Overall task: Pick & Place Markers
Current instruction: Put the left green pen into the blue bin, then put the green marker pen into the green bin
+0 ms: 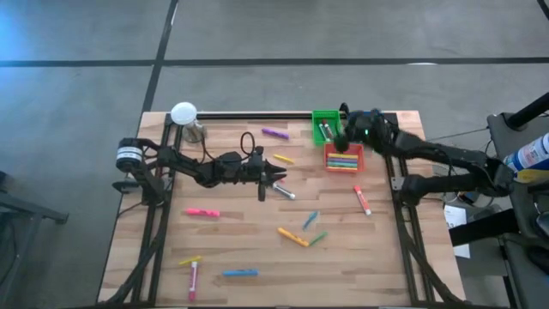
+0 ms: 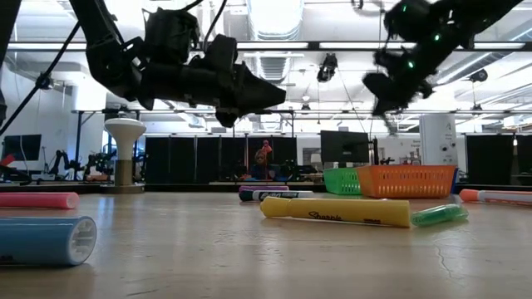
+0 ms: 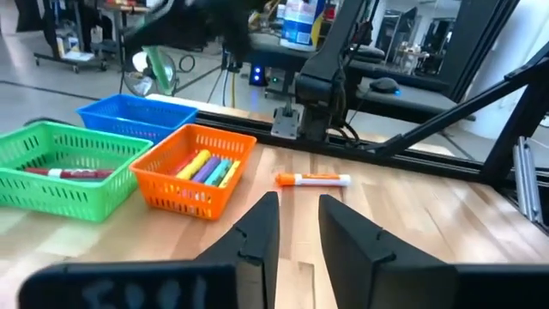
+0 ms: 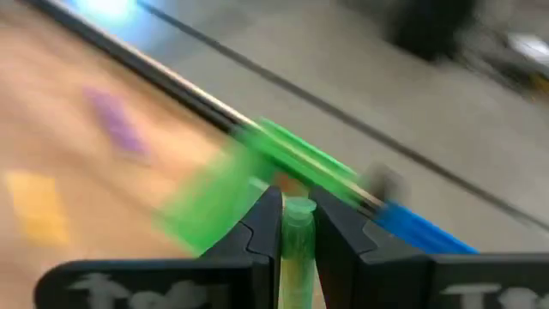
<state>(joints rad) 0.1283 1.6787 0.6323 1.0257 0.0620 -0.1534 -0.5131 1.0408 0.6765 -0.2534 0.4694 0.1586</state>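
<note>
Here the right gripper (image 4: 297,225) hovers over the green bin (image 1: 325,125), jaws gripping a green marker (image 4: 298,249) (blurred); the left gripper (image 3: 298,225), nearby, stands empty, jaws apart.

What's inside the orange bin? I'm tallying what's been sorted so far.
The orange bin holds a handful of markers, yellow, purple, blue and green ones side by side. Its near wall hides their lower ends and anything beneath them, so an exact count isn't possible.
</note>
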